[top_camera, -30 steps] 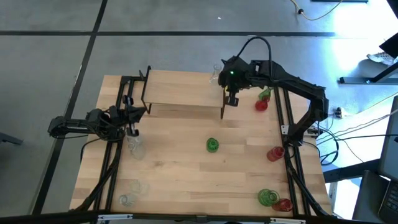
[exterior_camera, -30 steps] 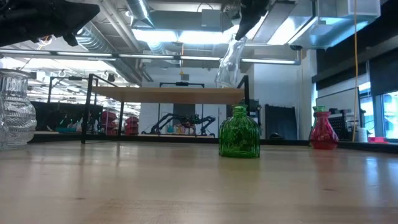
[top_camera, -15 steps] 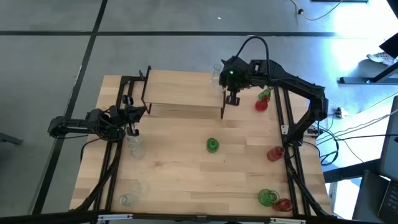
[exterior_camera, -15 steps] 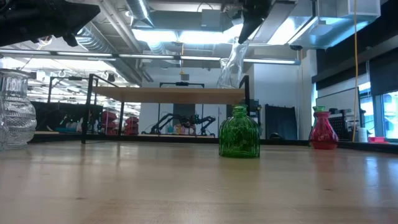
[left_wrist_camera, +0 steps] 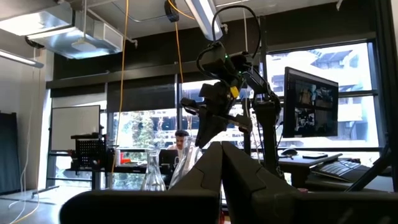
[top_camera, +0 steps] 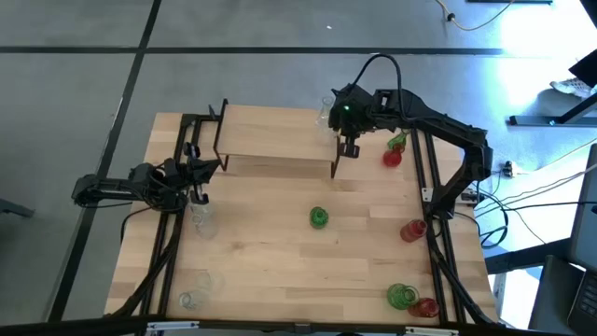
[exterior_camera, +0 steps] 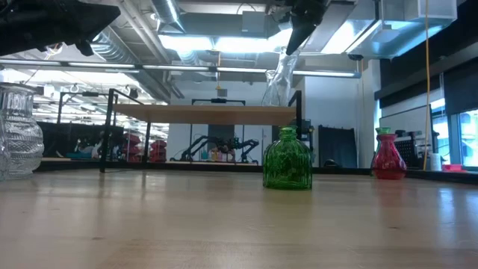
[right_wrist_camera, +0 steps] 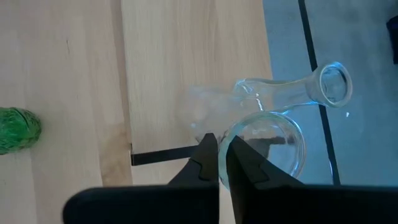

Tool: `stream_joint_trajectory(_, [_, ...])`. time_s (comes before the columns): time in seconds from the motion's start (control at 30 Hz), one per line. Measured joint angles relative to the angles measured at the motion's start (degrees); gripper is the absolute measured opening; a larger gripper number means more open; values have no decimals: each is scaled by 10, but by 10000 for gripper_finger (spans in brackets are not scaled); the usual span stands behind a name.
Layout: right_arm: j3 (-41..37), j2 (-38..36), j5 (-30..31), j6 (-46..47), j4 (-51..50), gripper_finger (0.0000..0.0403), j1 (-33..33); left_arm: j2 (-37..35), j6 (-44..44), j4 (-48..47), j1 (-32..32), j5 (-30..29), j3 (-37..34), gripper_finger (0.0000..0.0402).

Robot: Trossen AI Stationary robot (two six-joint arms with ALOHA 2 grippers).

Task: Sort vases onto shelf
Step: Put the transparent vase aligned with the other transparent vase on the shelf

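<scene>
At the near edge of the counter point(top_camera: 280, 271) stand a green vase point(top_camera: 402, 297) and a red vase point(top_camera: 425, 306) touching or nearly so on the right, and two clear vases point(top_camera: 198, 289) low on the left, hard to make out against the wood. Farther in, a small green vase point(exterior_camera: 287, 158) stands alone mid-counter, another red vase point(top_camera: 411, 230) by the right rail, and a ribbed clear vase point(exterior_camera: 16, 141) just beside the left tool point(top_camera: 198, 183), which hangs pinched shut on nothing over the left side. Beyond them the shelf point(top_camera: 270, 140) stands across the far half of the counter. Over its right end the right tool point(right_wrist_camera: 222, 163) is clamped on the rim of a clear vase point(right_wrist_camera: 268, 142), held tilted above the board, beside what seems another clear vase standing there point(right_wrist_camera: 298, 90)
</scene>
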Motion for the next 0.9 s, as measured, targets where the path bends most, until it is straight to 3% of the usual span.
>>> stream_joint_trajectory(0.73, [0, 10, 9, 1, 4, 2, 1, 0, 2, 0, 0, 2, 0, 0])
stream_joint_trajectory(0.9, [0, 10, 5, 1, 5, 30, 1, 0, 2, 0, 0, 3, 0, 0])
